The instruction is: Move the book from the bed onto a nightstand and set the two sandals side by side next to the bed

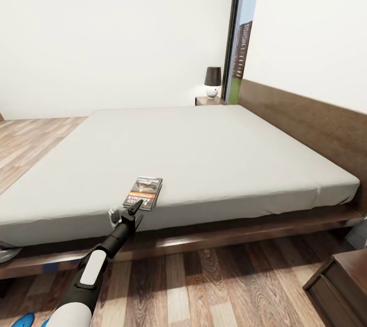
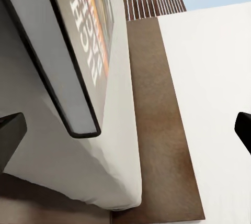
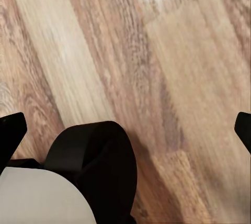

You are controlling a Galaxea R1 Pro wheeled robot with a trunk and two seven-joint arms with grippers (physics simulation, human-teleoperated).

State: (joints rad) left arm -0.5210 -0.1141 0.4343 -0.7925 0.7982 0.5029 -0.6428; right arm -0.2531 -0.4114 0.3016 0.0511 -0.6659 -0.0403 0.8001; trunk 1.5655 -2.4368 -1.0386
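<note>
Book (image 1: 143, 193): flat on the bed (image 1: 214, 158) near its front edge, long axis running from that edge toward the far wall.
Room: white walls, wood-plank floor (image 1: 204, 286), nightstand (image 1: 210, 100) beside the headboard.
Left gripper (image 1: 135, 208): fingers spread open, just short of the book's near edge.
Right gripper (image 3: 125, 130): fingers apart, over the floor.
Sandals (image 1: 23, 320): blue, on the floor.

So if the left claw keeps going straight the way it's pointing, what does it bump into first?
Most likely the book. The left claw is open and aimed at the book's near edge, which sits between its fingers in the left wrist view. The book lies on the bed. Depth is hard to judge, so that's a best guess.
</note>
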